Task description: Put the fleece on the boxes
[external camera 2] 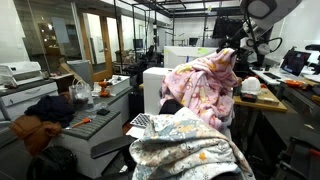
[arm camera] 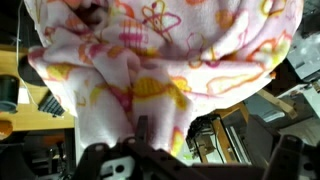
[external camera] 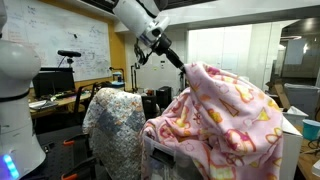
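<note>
Office, whiteboard far left | fleece heaped tall at right, what it covers hidden | grey cloth draped just left of it | claw spread apart at fleece's top, contact unclear

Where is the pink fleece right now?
In both exterior views the fleece lies draped in a tall heap beside the pale patterned cloth, the gripper at its upper edge.

Patterned grey cloth, whiteboard, perhaps printer
</note>
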Robot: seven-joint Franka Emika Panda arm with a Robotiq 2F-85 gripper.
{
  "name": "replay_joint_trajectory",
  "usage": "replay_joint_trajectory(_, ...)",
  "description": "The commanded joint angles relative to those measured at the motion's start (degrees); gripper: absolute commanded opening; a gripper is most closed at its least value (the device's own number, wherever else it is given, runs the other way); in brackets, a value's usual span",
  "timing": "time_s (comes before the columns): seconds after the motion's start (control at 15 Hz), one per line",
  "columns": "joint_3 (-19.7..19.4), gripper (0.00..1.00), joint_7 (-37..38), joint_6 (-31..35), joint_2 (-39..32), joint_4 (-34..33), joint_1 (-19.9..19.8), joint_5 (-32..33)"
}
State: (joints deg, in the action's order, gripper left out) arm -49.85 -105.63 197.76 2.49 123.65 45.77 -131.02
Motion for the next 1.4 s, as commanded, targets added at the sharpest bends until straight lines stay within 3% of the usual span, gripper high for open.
replay_joint_trajectory(0.0, 0.46, 1.00, -11.08, 0.81, 4.41, 4.57, 1.64, -6.76)
replay_joint_trajectory(0.53, 0.80, 1.00, -12.35, 0.81, 2.56, 13.13, 6.06, -13.33)
replay_joint_trajectory(1.33, -0.23, 1.00, -12.90, 0.86, 5.23, 23.44, 13.26, -13.88)
